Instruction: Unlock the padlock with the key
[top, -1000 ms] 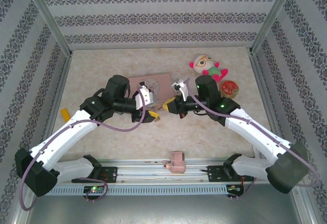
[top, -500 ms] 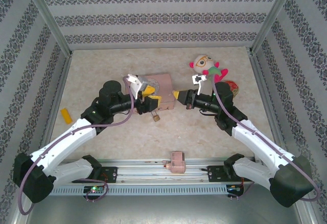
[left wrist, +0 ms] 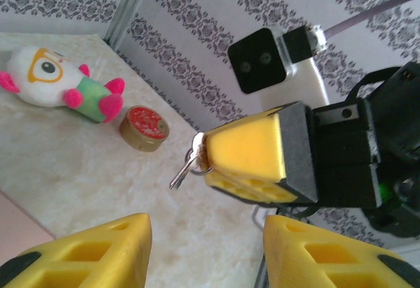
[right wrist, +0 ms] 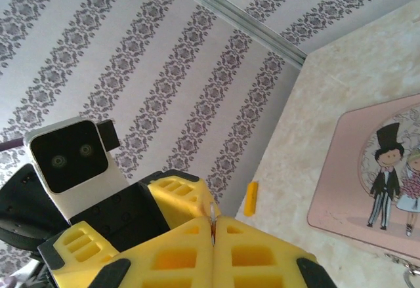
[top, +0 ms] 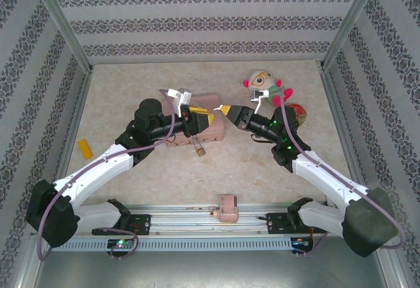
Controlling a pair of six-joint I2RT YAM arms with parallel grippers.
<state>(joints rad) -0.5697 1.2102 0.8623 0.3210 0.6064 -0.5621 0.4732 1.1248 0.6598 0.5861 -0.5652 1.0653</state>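
Pinching one key, one padlock on table

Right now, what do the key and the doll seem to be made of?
The key looks like bare grey metal, thin with a glinting ring, pinched in the right gripper. The doll seems plush fabric: fuzzy, matte white head, green body, pink limbs.
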